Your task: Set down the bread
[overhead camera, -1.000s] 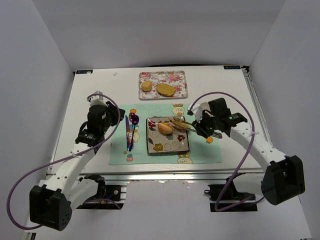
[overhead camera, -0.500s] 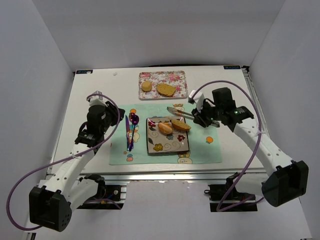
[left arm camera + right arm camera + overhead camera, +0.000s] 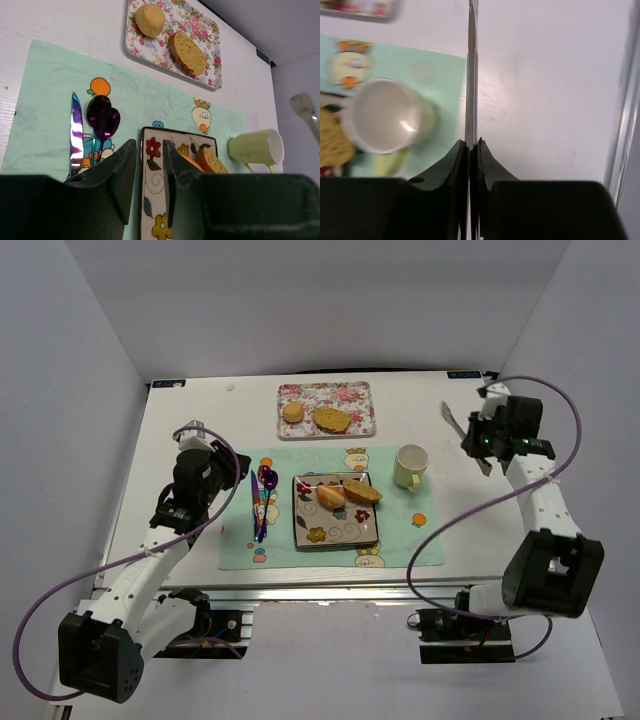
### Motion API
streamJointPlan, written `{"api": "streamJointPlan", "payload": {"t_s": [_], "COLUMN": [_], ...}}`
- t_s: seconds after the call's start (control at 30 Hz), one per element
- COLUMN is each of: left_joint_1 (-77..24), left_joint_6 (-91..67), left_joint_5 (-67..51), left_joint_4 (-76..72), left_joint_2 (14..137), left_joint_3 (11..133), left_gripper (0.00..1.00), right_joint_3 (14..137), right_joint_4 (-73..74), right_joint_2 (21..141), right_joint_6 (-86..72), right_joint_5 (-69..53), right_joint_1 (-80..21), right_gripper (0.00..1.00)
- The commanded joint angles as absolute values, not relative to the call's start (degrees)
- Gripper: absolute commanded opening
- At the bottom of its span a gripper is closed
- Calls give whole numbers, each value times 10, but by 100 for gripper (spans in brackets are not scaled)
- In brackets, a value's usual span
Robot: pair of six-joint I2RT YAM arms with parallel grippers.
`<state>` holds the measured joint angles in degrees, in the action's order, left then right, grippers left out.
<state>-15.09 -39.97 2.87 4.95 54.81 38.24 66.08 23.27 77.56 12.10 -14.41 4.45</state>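
Currently the bread is split over 2 dishes. An oval roll (image 3: pixel 330 497) and a toasted slice (image 3: pixel 362 491) lie side by side on the square plate (image 3: pixel 340 532), which sits on the mint placemat (image 3: pixel 400 530). A round roll (image 3: pixel 293 412) and a longer slice (image 3: pixel 332 420) rest on the floral tray (image 3: pixel 362 398) at the far side of the worktop (image 3: pixel 190 420).

The left gripper (image 3: pixel 149 150) hovers to the left of the plate, its fingers a narrow gap apart and nothing between them. A knife (image 3: pixel 76 130) and purple spoons (image 3: pixel 105 122) lie on the mat just left of the plate.

The right gripper (image 3: pixel 471 145) is off at the worktop's right side, well apart from the plate, and is pinched tight on thin metal tongs (image 3: pixel 471 75), seen edge-on from the wrist. A pale green mug (image 3: pixel 410 466) stands on the mat between it and the plate.
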Motion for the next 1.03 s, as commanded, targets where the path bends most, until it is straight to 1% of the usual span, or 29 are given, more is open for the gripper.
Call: {"api": "streamJointPlan", "payload": {"t_s": [0.0,0.07,0.13,0.17,0.23,0.27,0.33,0.37,0.43,0.47,0.53,0.57,0.6,0.73,0.77,0.87,1.0], "left_joint_1": [-147,-147,-147,-147,-147,-147,-147,-147,-148,-147,-147,-147,-147,-147,-147,-147,-147], "left_joint_6": [-403,-403,-401,-400,-397,-396,-396,-397,-401,-401,-401,-399,-396,-393,-393,-397,-396], "left_joint_5": [16,11,10,10,8,9,9,9,8,8,8,9,10,13,13,9,4], "left_joint_4": [26,24,22,24,25,26,25,24,20,18,18,22,25,29,28,21,17], "left_joint_2": [548,555,560,561,566,566,567,568,568,568,570,570,570,569,570,573,579], "left_joint_3": [381,381,385,387,391,392,390,389,387,385,386,389,390,395,394,392,395], "left_gripper": [38,38,38,38,38,38,38,38,38,38,38,38,38,38,38,38,38], "right_joint_3": [605,574,524,513,497,493,476,473,472,473,478,482,486,534,567,634,688], "right_joint_4": [187,156,94,82,68,64,51,47,55,61,76,86,91,116,149,168,164], "right_joint_2": [817,844,860,867,893,903,905,911,920,927,930,922,915,875,853,830,803], "right_joint_6": [55,61,74,74,76,79,93,99,124,132,153,159,173,202,206,198,189], "right_joint_5": [-104,-78,-61,-53,-52,-51,-52,-48,-50,-55,-60,-61,-62,-53,-57,-69,-88], "right_joint_1": [104,113,114,118,120,120,120,120,121,123,123,125,127,129,129,120,75], "right_gripper": [0,0,1,9,18,26,33,41,51,61,69,78,89,89,89,90,90]}}
